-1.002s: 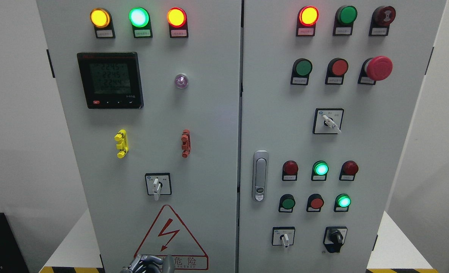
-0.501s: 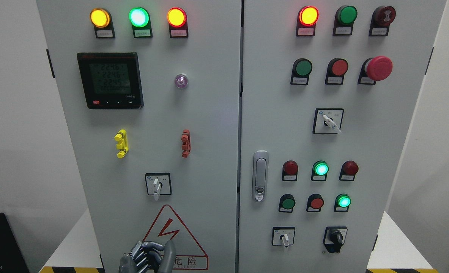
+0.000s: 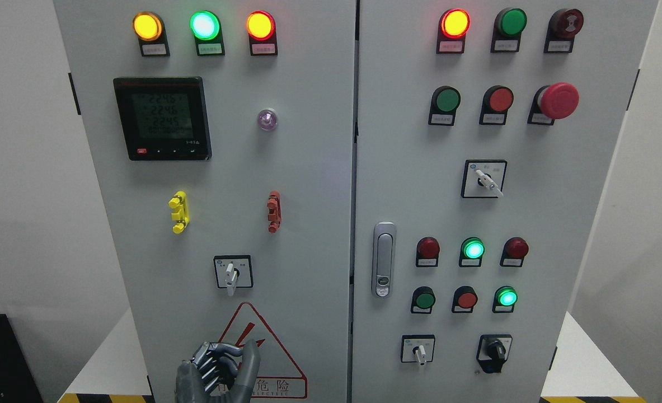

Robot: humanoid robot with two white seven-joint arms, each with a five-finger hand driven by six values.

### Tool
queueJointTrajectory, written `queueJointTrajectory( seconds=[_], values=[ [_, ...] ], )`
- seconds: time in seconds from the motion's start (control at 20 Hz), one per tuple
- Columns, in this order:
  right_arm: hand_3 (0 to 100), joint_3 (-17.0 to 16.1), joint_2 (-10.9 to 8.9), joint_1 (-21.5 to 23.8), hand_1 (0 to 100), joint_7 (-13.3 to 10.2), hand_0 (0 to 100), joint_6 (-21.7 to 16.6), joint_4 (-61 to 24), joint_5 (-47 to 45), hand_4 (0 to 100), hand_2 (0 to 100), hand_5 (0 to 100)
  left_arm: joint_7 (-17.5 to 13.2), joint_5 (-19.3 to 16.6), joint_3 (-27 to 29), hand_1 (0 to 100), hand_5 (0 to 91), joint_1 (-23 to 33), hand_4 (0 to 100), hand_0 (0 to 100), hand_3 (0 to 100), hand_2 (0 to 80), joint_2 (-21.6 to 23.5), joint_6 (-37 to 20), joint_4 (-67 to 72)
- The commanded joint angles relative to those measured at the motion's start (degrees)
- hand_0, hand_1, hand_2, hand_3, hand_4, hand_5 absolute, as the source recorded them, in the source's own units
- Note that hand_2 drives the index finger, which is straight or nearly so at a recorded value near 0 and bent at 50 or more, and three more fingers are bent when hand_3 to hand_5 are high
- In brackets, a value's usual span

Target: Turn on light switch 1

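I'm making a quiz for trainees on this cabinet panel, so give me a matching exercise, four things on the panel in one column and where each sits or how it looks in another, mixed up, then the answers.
Things:
1. digital meter
2. mushroom stop button
3. door latch handle
4. left hand

Descriptions:
A. red, upper right of the right door
B. silver, left edge of the right door
C. bottom edge, in front of the warning triangle, fingers curled
D. dark screen, upper left door

Pairs: 1-D, 2-A, 3-B, 4-C
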Motion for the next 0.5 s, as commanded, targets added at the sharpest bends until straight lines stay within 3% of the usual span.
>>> queueJointTrajectory(
  seconds=[0.0,0.45],
  values=[
    [0,0.05,0.02,0.0,0,0.02,0,-0.01,0.0,0.0,0,0,0,0.93,-0.01,0.04,71,85.3,-1.5,94,27,93,60.8,-0.57,0.18,-0.29],
    [0,0.05,-0.07,0.0,0,0.02,0,-0.01,0.0,0.0,0,0,0,2.78,-0.1,0.13,72,85.4,-3.6,95,26,93,60.3,-1.01,1.76,-0.29]
  ],
)
